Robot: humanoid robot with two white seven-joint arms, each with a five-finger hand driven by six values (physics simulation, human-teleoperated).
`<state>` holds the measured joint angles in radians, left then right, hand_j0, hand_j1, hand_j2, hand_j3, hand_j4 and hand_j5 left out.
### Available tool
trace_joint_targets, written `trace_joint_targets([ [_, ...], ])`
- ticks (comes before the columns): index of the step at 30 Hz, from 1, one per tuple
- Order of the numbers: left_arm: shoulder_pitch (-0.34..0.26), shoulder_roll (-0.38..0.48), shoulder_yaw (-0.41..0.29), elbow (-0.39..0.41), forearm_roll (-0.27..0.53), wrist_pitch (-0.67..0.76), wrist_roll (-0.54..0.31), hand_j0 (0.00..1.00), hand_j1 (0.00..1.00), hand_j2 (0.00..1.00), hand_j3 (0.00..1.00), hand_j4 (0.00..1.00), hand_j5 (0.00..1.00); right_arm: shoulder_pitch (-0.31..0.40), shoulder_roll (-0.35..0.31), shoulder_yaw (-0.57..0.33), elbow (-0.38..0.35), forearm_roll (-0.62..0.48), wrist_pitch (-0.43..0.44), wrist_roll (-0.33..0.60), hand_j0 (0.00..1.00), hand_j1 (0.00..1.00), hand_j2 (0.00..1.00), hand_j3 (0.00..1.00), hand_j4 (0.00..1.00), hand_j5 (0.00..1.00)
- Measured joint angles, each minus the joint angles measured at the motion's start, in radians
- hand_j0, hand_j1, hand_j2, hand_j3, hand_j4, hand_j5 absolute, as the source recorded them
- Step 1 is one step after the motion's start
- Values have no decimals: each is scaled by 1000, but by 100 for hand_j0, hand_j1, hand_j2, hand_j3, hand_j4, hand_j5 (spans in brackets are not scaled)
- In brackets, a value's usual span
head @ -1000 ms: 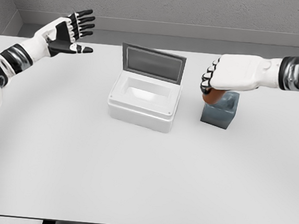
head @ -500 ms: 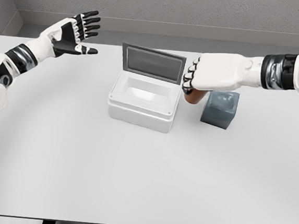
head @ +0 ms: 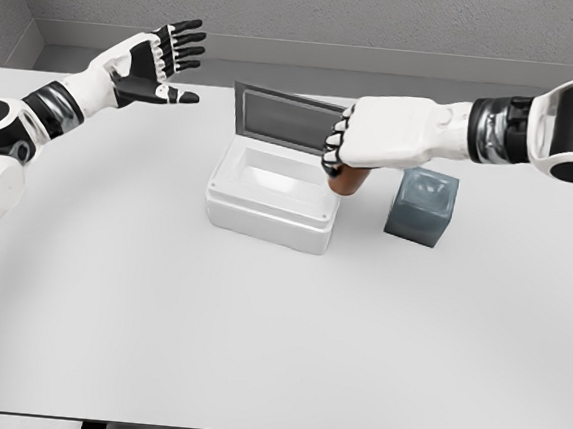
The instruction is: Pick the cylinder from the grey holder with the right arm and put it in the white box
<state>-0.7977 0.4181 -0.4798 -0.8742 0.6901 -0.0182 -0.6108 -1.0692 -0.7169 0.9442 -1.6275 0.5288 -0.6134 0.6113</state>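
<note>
Cylinder, brown, sits clamped in the curled fingers of the right hand, above the right rim of the white box near the table's far edge; grey holder stands just right. Left hand hovers spread-fingered at the far left corner.

A simulated test room is shown, plain and bare like a robotics lab rendered by computer. A wide, smooth white counter fills most of the view. A flat grey textured wall is seen at the far side, meeting another grey wall at the far left corner. The surfaces are evenly lit and without wear or clutter, which marks the place as a rendered workspace rather than a lived-in room.
</note>
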Motion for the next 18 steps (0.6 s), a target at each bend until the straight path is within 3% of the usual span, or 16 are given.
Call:
trace_joint_targets([
  [18,0,-1,-4,-5,-1,0,0,100,100,100,100,100,100,-8,97,4,93,29,0,0,49,49,49,49,49,49],
])
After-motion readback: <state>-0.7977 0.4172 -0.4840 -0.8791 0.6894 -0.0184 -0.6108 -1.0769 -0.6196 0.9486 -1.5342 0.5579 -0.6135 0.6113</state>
